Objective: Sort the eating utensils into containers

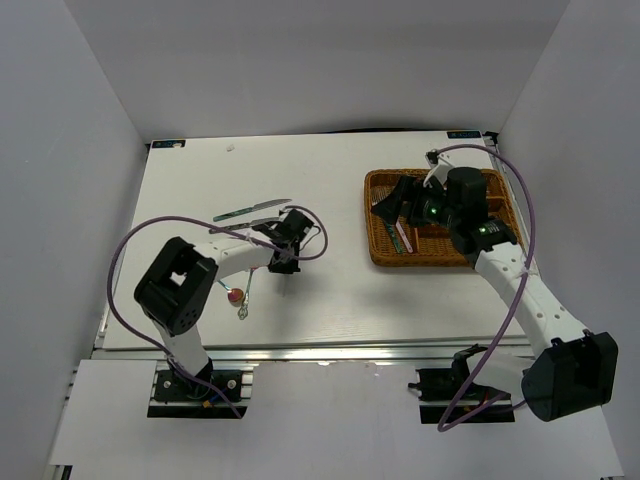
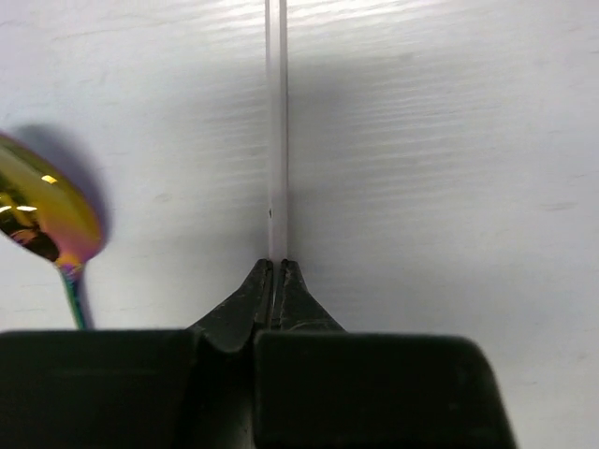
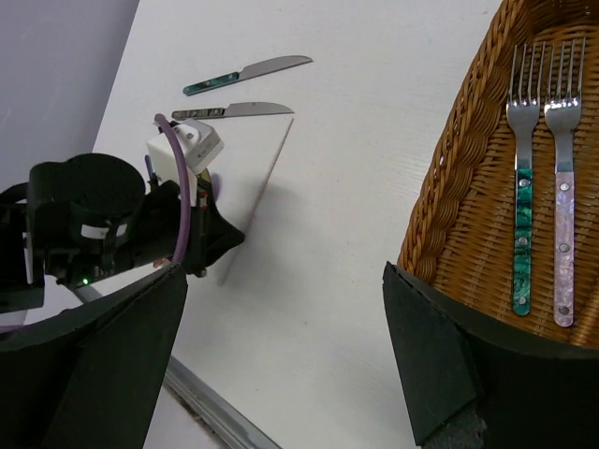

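My left gripper (image 2: 278,267) is shut on the end of a white chopstick (image 2: 277,112), which lies along the white table. It also shows in the top view (image 1: 285,225) and in the right wrist view (image 3: 225,236), with the chopstick (image 3: 271,168) pointing toward two green-handled knives (image 3: 248,73) (image 3: 234,110). Both knives show in the top view (image 1: 250,210). A gold iridescent spoon (image 2: 42,220) lies just left of the chopstick. My right gripper (image 3: 281,281) is open and empty over the near-left part of the brown wicker tray (image 1: 375,250). Two forks (image 3: 520,187) (image 3: 563,215) lie side by side in the tray (image 3: 459,168).
A red-bowled spoon (image 1: 235,295) and a second small spoon (image 1: 243,312) lie by the left arm, near the table's front edge. The tray holds more cutlery (image 1: 405,240) under the right gripper (image 1: 395,205). White walls close in both sides.
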You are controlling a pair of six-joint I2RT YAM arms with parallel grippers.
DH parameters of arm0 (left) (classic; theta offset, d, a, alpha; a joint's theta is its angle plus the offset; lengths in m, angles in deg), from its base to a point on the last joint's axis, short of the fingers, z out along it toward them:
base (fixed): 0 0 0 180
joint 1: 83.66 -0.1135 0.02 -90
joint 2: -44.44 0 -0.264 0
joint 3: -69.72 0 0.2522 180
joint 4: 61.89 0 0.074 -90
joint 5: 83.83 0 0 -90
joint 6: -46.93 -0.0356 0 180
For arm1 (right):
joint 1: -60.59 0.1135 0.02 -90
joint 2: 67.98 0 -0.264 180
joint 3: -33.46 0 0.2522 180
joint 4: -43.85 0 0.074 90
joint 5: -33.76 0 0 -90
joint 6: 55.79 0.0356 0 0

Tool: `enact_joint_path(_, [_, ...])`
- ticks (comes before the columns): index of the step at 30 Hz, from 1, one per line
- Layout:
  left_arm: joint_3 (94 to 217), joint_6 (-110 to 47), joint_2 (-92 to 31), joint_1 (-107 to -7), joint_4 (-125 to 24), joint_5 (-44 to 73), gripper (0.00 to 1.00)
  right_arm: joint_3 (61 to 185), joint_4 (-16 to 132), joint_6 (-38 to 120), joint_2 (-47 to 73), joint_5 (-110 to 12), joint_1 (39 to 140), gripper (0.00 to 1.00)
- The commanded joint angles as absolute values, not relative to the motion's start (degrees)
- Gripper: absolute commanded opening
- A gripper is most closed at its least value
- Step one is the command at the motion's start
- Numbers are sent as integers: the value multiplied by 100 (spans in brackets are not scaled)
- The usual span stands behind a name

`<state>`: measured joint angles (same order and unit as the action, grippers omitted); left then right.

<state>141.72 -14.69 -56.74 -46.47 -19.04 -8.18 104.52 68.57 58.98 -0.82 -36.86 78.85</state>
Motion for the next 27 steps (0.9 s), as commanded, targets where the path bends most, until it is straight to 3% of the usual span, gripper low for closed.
enact_joint_path(1, [13753, -1126, -6822, -4184, -1455, -684, 0, 10330, 6438, 6092, -135, -3234, 7720, 89])
enact_joint_path(5, [13788, -906, -6894, -4033, -1630, -684, 0, 9936, 6227, 6285, -101, -3111, 7544, 89])
enact_joint_path(14, [13815, -537, -5445, -3831, -2605, -333, 0, 8810, 4909, 7366, 312, -3172, 7613, 84])
enact_joint_path(27, [13850, -467, -4345, -3752, -2729, 160, 0, 9389, 4495, 7859, 1446, -3998, 8783, 82])
